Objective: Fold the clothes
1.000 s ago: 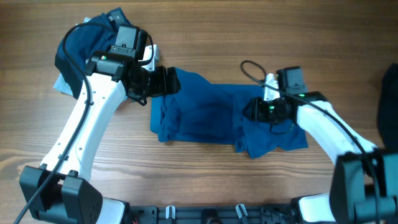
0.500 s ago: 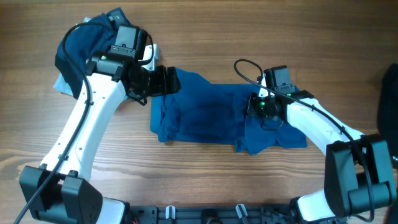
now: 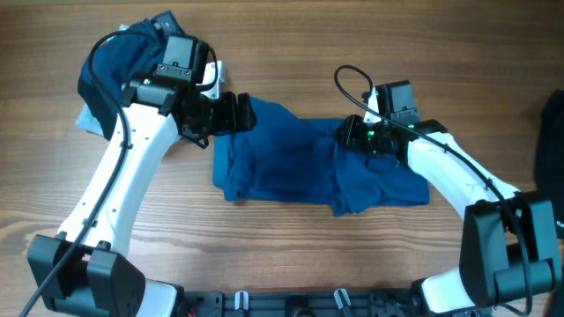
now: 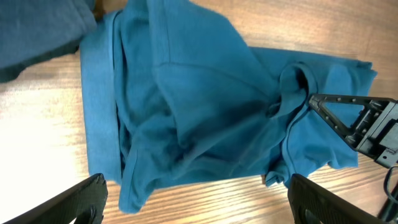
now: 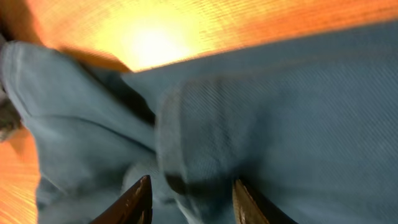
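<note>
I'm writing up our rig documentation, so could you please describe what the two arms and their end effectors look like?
Both the left arm and right arm have smooth white link shells with black joints, black wrist camera boxes, looping black cables and small green lights. The left end effector and right end effector are black, with flat tapered fingers.

A brown wooden table with long-grained planks [image 3: 291, 264] fills the overhead view from edge to edge, its grain running left to right in lighter and darker streaks under even light. In the left wrist view a pale glare [image 4: 31, 143] washes out the wood at the left. In the right wrist view the wood glows orange around a bright spot [image 5: 149, 43].
</note>
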Tool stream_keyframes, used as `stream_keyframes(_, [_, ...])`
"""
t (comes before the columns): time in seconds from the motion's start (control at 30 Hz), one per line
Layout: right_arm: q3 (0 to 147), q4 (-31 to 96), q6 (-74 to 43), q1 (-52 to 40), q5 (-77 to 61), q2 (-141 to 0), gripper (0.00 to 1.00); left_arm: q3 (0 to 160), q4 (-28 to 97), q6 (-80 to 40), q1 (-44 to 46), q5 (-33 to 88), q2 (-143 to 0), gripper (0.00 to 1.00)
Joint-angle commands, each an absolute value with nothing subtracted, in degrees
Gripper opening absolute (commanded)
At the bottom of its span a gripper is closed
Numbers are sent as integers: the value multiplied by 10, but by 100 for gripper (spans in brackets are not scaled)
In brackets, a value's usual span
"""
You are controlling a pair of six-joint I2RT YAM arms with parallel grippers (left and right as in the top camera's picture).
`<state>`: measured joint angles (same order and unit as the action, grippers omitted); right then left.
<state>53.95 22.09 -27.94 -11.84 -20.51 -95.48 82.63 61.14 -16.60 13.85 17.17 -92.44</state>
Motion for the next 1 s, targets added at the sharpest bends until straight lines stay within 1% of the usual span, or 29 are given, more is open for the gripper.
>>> stream_keyframes(0.0, [552,247,-211,-86,-195,-938,42,833,620,-158,135,170,-916,94])
stream_keyframes(0.1, [552,292,-155,-43,-194,-893,43,832,628,-159,135,171,-916,95])
stream_keyframes(0.17, [552,327,-150,-24,-183,-880,43,824,630,-159,135,171,-916,95])
stream_keyframes(0.2, [552,342,-152,-18,-175,-879,44,816,629,-163,135,171,-916,100])
stream_keyframes(0.23, [552,357,-153,-11,-174,-879,47,803,622,-174,135,171,-920,100])
stream_keyframes(0.27, [552,372,-165,1,-183,-879,47,788,608,-185,135,176,-924,100])
stream_keyframes(0.33, [552,374,-150,19,-224,-878,47,754,577,-185,135,190,-941,100])
stream_keyframes(0.4, [552,366,-138,28,-256,-874,48,733,565,-185,133,178,-961,100])
stream_keyframes(0.5, [552,362,-106,40,-293,-855,49,714,561,-215,124,96,-1007,100])
stream_keyframes(0.57, [552,363,-89,44,-296,-824,51,713,531,-212,102,109,-1061,100])
stream_keyframes(0.63, [552,364,-89,44,-296,-811,51,713,516,-208,98,116,-1085,100])
stream_keyframes(0.73, [552,363,-90,44,-296,-799,51,712,486,-123,98,221,-1128,100])
stream_keyframes(0.83, [552,366,-90,44,-296,-797,51,712,468,-65,98,313,-1170,100])
stream_keyframes(0.9, [552,368,-90,44,-296,-797,51,712,459,6,100,423,-1185,99])
stream_keyframes(0.97, [552,368,-90,44,-296,-797,51,712,458,67,104,501,-1189,100])
